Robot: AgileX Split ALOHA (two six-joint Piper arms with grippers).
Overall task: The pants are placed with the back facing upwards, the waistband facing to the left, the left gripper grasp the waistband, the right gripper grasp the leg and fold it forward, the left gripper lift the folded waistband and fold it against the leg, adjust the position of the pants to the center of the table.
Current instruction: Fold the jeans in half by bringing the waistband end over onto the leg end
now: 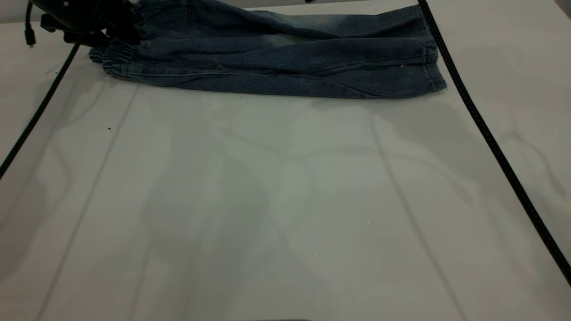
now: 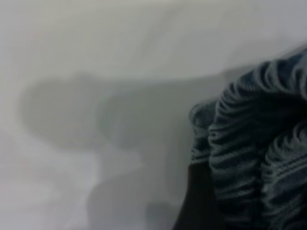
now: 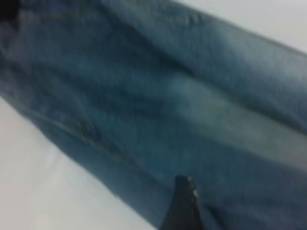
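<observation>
One dark fingertip [image 2: 199, 201] of my left gripper [image 1: 117, 27] lies against the puckered waistband [image 2: 249, 143]; whether I have clamped that band I cannot tell. Out from there the pants [image 1: 276, 58] run lengthwise, folded, along the far side of the table [image 1: 285, 200]. My right gripper [image 3: 184, 208] shows a single fingertip just over the faded denim of the leg [image 3: 201, 105]; its grip is likewise unclear. Two black cables [image 1: 486, 133] cross the tabletop.
</observation>
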